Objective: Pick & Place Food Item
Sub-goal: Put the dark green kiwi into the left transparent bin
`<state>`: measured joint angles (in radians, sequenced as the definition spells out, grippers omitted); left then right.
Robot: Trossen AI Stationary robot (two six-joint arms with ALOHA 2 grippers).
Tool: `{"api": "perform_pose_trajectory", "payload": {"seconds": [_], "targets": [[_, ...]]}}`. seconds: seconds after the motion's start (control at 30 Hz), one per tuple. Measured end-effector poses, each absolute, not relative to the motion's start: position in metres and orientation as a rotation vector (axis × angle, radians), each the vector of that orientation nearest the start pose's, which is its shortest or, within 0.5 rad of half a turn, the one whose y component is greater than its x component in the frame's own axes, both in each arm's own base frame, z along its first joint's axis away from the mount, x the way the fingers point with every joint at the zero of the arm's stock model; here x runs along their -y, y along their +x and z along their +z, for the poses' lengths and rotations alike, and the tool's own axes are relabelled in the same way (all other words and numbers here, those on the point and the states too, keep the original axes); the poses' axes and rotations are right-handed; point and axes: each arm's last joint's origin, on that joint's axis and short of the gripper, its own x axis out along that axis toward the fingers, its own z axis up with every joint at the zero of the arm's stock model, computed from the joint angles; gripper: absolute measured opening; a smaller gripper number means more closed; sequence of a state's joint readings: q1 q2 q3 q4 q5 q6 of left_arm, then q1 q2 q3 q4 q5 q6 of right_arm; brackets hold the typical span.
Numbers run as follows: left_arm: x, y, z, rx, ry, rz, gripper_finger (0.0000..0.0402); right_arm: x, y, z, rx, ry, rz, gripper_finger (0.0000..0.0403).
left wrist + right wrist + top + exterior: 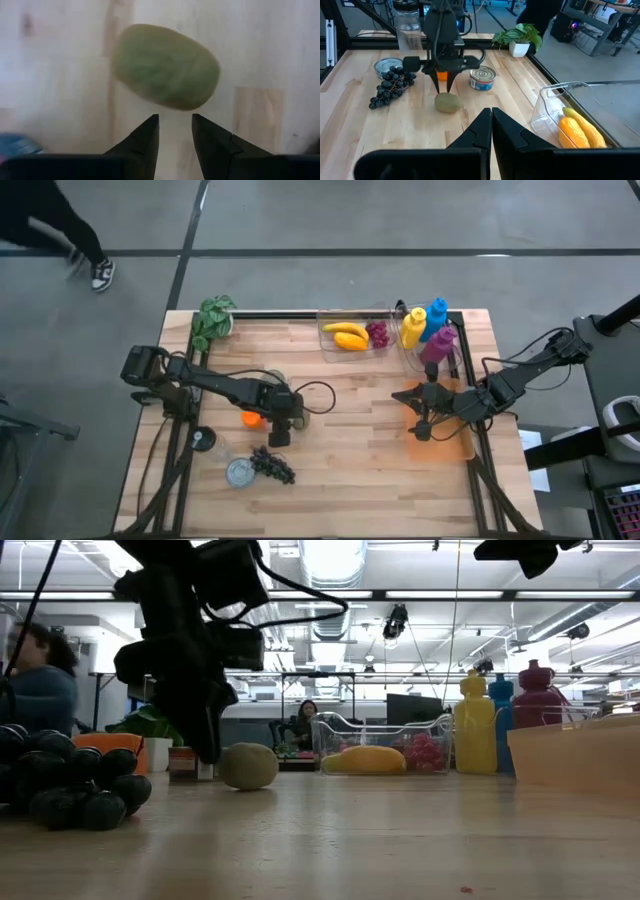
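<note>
A: Where was the kiwi [448,103]?

B: Lying on the table [350,470], free, just in front of the left gripper [175,131], whose fingers stood slightly spread and empty above it.

A: So nothing was picked yet?

B: It seemed not; the grasp and the placing were both still to come. The clear tray [330,345] with the bananas [346,335] may have been the target, though I couldn't be sure.

A: The right gripper [491,121]?

B: Waiting over the orange bin [462,448], fingers pressed together.
</note>
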<state>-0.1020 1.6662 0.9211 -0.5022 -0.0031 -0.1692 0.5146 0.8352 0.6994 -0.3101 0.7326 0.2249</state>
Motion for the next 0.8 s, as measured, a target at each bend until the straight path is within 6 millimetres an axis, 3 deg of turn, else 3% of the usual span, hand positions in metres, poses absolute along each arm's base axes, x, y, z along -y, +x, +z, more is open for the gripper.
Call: {"api": "perform_pose_trajectory", "payload": {"seconds": [0.27, 0.8], "targets": [[0.033, 0.309, 0.137, -1.213, -0.097, -0.027, 0.0119, -0.069, 0.161, 0.287, -0.335, -0.039, -0.253, 0.0008], [0.003, 0.342, 0.156, -0.932, 0.065, 0.038, 0.0119, -0.069, 0.161, 0.287, -0.335, -0.04, -0.253, 0.0008]]}}
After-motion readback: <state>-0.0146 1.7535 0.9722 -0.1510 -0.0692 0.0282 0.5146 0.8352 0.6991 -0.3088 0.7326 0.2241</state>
